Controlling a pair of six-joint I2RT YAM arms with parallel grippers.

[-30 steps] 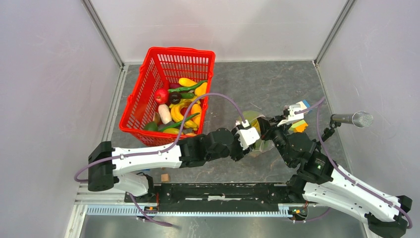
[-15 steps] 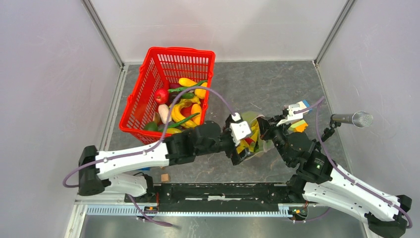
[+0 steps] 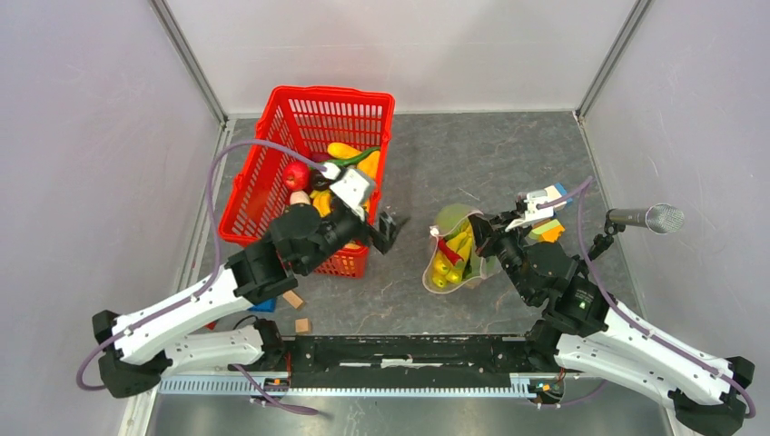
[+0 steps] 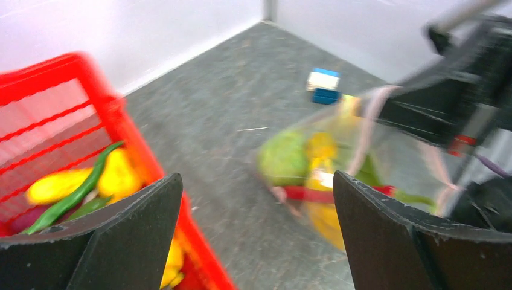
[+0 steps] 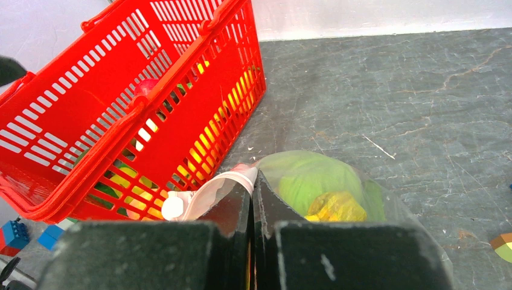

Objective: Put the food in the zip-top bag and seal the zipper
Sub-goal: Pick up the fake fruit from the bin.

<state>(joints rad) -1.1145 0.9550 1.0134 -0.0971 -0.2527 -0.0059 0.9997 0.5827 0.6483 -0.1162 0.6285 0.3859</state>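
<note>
The zip-top bag lies right of the table's middle with food inside, and your right gripper is pinched on what looks like its mouth edge. Your left gripper hangs spread wide by the basket's near corner.

You've got a grey, veined surface. A red mesh basket sits on it at the far left. The zip-top bag lies right of the basket, apart from it. Coloured building blocks lie just right of the bag, and small tan blocks lie near the near edge.
</note>
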